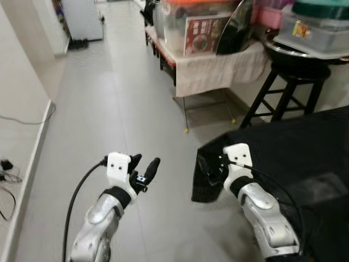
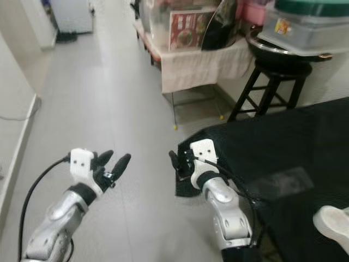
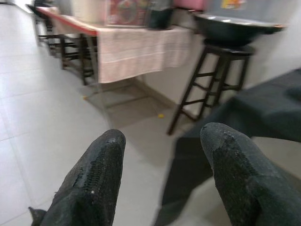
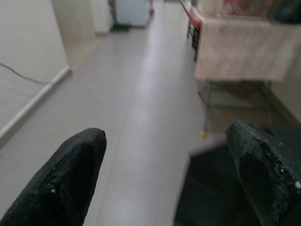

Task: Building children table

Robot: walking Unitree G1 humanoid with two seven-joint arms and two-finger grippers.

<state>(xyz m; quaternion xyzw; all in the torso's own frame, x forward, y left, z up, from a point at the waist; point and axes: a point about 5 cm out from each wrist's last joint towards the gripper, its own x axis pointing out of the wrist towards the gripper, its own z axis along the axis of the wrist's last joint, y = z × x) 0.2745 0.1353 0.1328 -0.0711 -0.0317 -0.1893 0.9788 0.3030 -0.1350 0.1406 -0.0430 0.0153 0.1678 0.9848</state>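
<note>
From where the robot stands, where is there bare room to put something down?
The grey tiled floor is bare between the white wall and the cloth-draped table, ahead of both open grippers, left and right. The black cloth looks bare too. The table and black stool are piled with containers.

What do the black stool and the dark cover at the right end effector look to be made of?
Stool: probably painted wood, matte black, with slim straight legs and rungs. Dark cover: soft matte black fabric, draping over an edge with a limp corner beside the right end effector.
</note>
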